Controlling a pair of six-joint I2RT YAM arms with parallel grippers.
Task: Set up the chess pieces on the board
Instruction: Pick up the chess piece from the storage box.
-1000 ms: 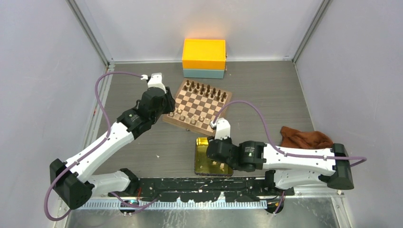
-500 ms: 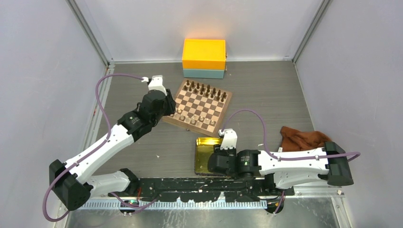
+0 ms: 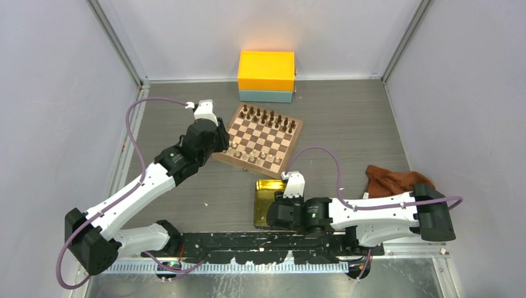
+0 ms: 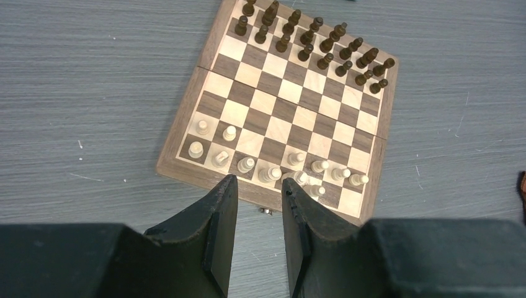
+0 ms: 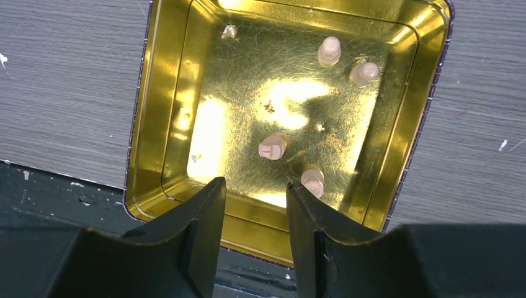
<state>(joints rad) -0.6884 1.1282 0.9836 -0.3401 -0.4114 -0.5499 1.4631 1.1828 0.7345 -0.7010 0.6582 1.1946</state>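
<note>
Left gripper [image 4: 259,205]: slightly parted, empty, above board [image 4: 279,130] edge | Right gripper [image 5: 254,211]: part open, empty, over tray [image 5: 152,124] holding pieces [image 5: 272,148]

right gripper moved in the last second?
Yes. In the top view the right gripper slid down-frame along the tray, toward its near rim; the tray stayed put.

middle rows of the board [image 4: 289,113] lie open between chess pieces [image 4: 271,174] and dark pieces [image 4: 323,61].
</note>
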